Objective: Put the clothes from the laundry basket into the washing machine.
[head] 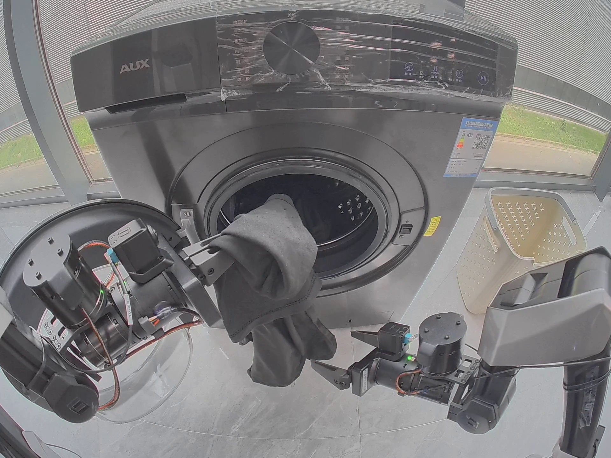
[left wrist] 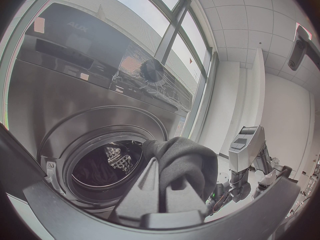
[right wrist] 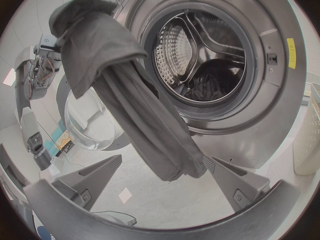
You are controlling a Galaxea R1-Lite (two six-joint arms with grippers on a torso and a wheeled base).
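Item: one dark grey garment (head: 273, 275), the thing in hand. The left pincer (head: 216, 254) is pinching it by its upper fold, pads pressed together on the cloth, and is holding it just in front of the mouth (head: 299, 214) of the washing machine (head: 159, 154), towards the hinge side. The garment's long axis is running near vertical. Its bunched top is sitting level with the opening, and its tail is hanging well below the lower rim, towards the floor (head: 254, 415). The drum is lying straight beyond the left pincer, but the judged next move is the right pincer closing on the hanging cloth, with the tail likely needing a lift over the rim. The right pincer (head: 334, 350) is standing spread and holding nothing, just beside the hanging tail and level with its lower end, so it is the nearer one for that lift. Edges: the round door (head: 76, 224) is standing swung open on the left, behind the left arm, and the mouth is looking unobstructed. Dark clothes (right wrist: 210, 84) are lying at the bottom of the drum. The laundry basket (head: 509, 224) is standing on the floor to the machine's right, well apart from both pincers.
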